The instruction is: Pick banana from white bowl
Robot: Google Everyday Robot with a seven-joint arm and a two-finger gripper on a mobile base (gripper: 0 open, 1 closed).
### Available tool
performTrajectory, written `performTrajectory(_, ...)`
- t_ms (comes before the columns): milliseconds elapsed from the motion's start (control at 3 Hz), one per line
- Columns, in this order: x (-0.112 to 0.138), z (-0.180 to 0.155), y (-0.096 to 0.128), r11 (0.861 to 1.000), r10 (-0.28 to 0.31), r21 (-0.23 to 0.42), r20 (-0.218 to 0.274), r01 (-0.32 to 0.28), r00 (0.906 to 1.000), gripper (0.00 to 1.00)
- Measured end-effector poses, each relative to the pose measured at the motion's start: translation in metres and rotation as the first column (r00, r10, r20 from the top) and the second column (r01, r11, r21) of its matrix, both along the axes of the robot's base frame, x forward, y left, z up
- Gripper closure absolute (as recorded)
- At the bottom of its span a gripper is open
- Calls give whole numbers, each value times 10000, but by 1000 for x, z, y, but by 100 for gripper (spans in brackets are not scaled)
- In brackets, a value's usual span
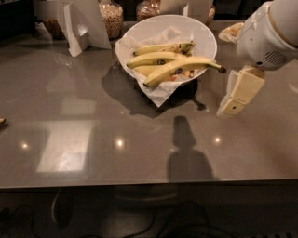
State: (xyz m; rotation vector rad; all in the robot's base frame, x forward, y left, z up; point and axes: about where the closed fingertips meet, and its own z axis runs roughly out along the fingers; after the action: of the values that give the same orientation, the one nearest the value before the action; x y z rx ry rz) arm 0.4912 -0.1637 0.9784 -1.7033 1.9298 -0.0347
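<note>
The white bowl (206, 35), lined with crinkled white paper, stands at the back middle of the grey table. Three yellow bananas lie in it. The banana (181, 67) is the longest, curved one at the front, its thin stem ending in a dark tip that pokes over the bowl's right rim. A shorter banana with a greenish stem (163, 48) lies at the back, and a stubbier one (151, 59) lies between them. My gripper (233, 108) hangs from the white arm at the right, to the right of the bowl and slightly nearer than it, above the table and holding nothing.
Two glass jars (112, 18) (148, 8) and a white stand (81, 25) stand behind the bowl at the back left. One finger of my gripper is at the back right. The arm's shadow (184, 139) falls on the table in front.
</note>
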Motion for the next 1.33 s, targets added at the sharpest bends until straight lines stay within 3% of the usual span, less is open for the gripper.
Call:
performTrajectory(667, 53, 9, 27, 9979, 557, 268, 902, -583, 9944, 42)
performTrajectory(1000, 75, 7, 33, 9976, 602, 288, 1062, -636, 9925, 52)
performTrajectory(1333, 95, 1, 35, 9979, 537, 299, 1165, -575, 9917, 50)
